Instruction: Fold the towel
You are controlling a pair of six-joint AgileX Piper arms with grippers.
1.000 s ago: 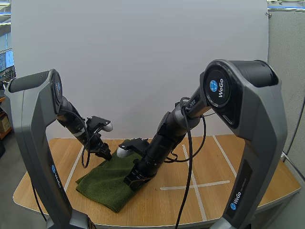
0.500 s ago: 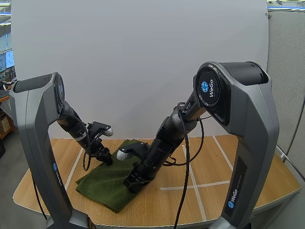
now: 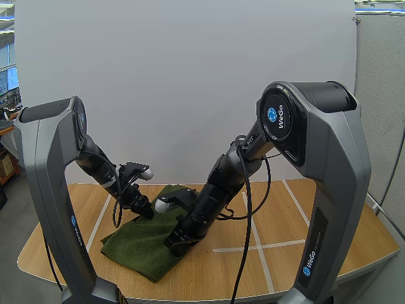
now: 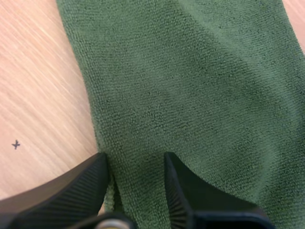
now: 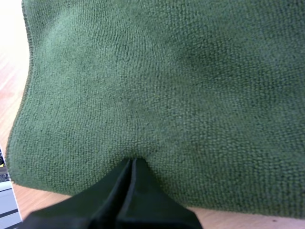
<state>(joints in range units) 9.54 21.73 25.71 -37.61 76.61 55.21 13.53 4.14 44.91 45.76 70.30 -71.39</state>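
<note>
A dark green towel [image 3: 136,244] lies rumpled on the left half of the wooden table [image 3: 329,221]. My left gripper [image 3: 144,211] is down at the towel's far left edge. In the left wrist view it [image 4: 136,157] is open, its fingers [image 4: 86,183] standing apart with the towel's [image 4: 190,86] hem lying between them. My right gripper [image 3: 176,246] rests on the towel's right side. In the right wrist view it [image 5: 131,162] is shut, its tips pinching a pucker of the green cloth [image 5: 167,86].
White tape lines [image 3: 256,247] cross the table to the right of the towel. Bare wood stretches over the right half and along the front edge. Both arms lean in over the towel from either side.
My left gripper has dropped a little toward the towel's far edge. My right arm shifted slightly left, and more green cloth now shows behind its wrist.
</note>
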